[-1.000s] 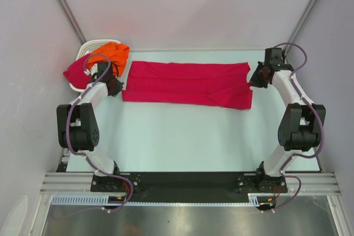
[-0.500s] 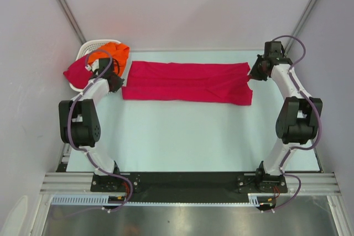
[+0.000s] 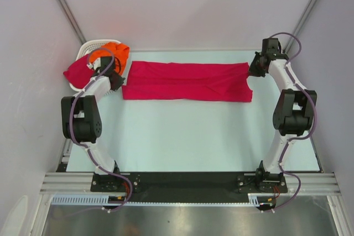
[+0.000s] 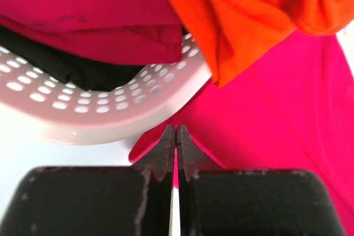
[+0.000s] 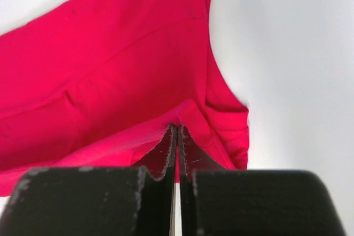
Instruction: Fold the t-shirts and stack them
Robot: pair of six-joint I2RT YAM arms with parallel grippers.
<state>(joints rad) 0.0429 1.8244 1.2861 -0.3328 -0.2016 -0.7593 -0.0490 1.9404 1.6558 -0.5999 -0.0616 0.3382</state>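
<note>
Four t-shirts are in view. One crimson-pink fabric t-shirt (image 3: 188,81), folded into a long band, lies partly lifted across the far part of the pale table (image 3: 193,136). A second crimson-pink t-shirt (image 3: 74,74), one bright orange t-shirt (image 3: 113,52) and one black t-shirt are heaped in the single white slotted plastic basket (image 3: 91,44) at far left. Of the two grippers, the left gripper (image 4: 175,131) is clenched on the band's left corner, and the right gripper (image 5: 177,128) pinches its right end.

Bright, even, diffuse light; faint soft shadows; wrist views render t-shirt (image 5: 110,81) oversaturated, table (image 5: 287,53) near white.
</note>
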